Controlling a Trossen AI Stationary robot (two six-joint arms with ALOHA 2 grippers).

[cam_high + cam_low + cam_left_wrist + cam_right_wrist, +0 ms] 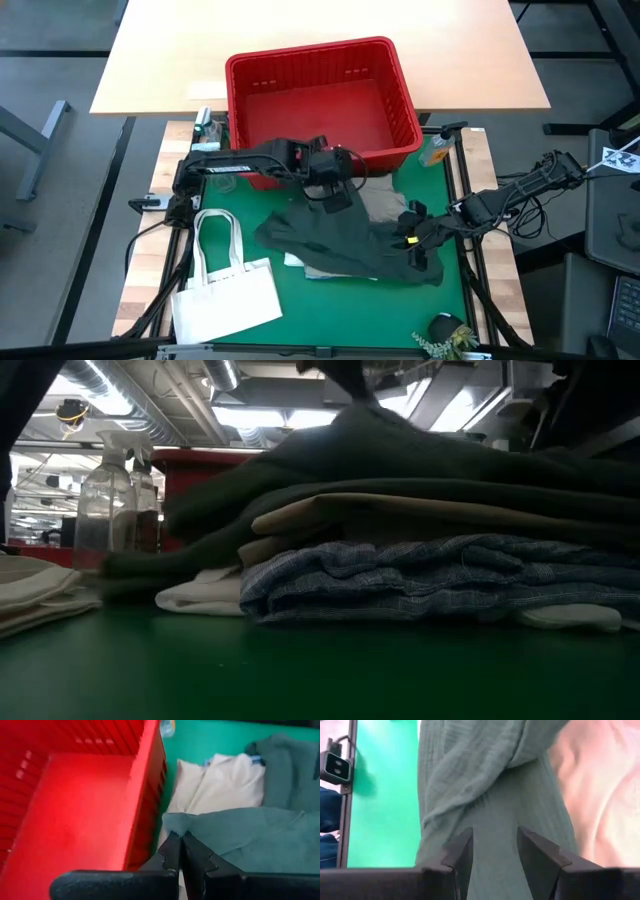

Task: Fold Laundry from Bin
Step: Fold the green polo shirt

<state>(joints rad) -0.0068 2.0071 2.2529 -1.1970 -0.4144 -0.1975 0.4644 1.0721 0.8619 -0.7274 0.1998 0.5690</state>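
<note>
The left gripper [338, 196] is seen at the centre of the high view, just below the bin's near wall, its fingers [172, 852] pressed together on the edge of the dark green garment [340, 245]. The right gripper [418, 240] is placed right of centre over the same garment's right end, fingers [461, 851] spread with green cloth lying between them; whether it is gripped cannot be told. The green piece is draped over a stack on the green mat [350, 310]: in the low view a beige layer [420, 512], a blue-and-white striped one [430, 575] and a white one [200, 593] are stacked beneath it. The red bin [320, 100] is found at upper centre. A white tote bag [225, 285] lies at lower left, well apart
</note>
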